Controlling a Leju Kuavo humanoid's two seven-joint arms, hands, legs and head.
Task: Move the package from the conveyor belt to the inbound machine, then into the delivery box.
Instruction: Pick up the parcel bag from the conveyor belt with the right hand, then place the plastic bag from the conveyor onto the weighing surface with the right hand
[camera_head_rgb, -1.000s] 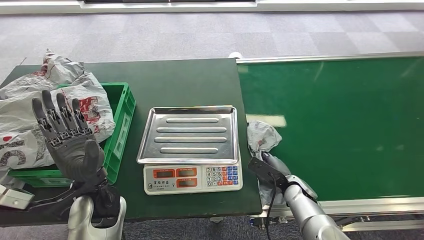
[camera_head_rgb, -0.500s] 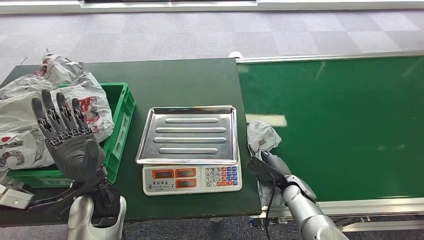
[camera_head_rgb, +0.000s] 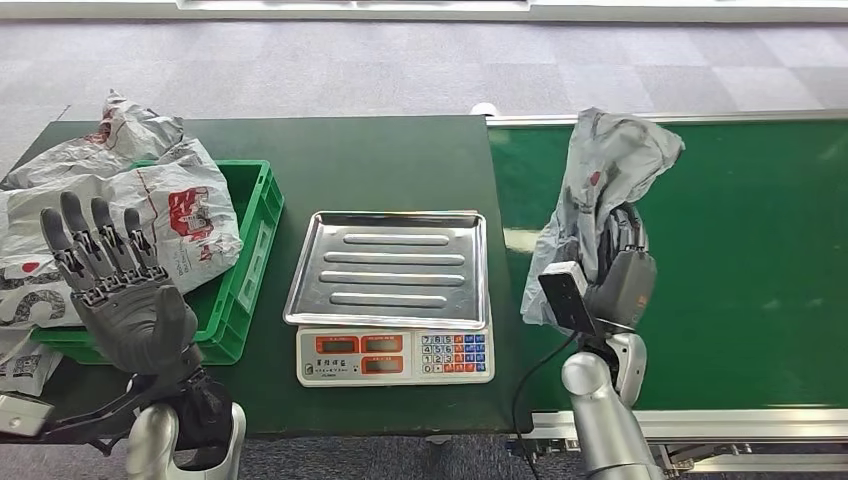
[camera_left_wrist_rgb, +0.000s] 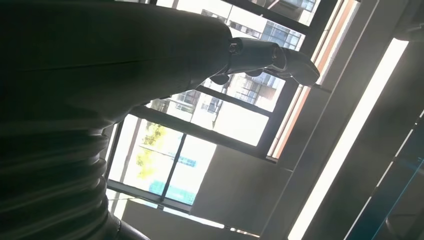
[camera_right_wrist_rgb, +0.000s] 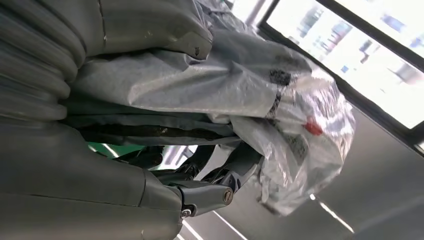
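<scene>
- The left hand (camera_head_rgb: 125, 300) is raised at the table's near left corner, palm facing forward, fingers apart, holding nothing.
- Behind it the green crate (camera_head_rgb: 258, 210) sits along the table's left edge, heaped with grey printed bags (camera_head_rgb: 170, 200) that spill over its rim.
- The scale (camera_head_rgb: 393, 290) stands at the middle of the table's near edge; its steel tray is bare, keypad facing the robot.
- The right hand (camera_head_rgb: 622, 275) holds the package (camera_head_rgb: 610, 165) lifted above the conveyor belt (camera_head_rgb: 760, 250), near the belt's left edge beside the table. Its fingers are wrapped around the lower, gathered part of the bag.
- The package is a crumpled grey plastic mailer, and it looks light and soft: it slumps and folds around the hand, with the upper part flopping free.
- The film is likely slick, so a pinch on loose plastic could slide; the bunched middle, where the hand grips, seems the surest hold.
- Set down on the tray, it will probably sag and spread, so placing it centred matters.
</scene>
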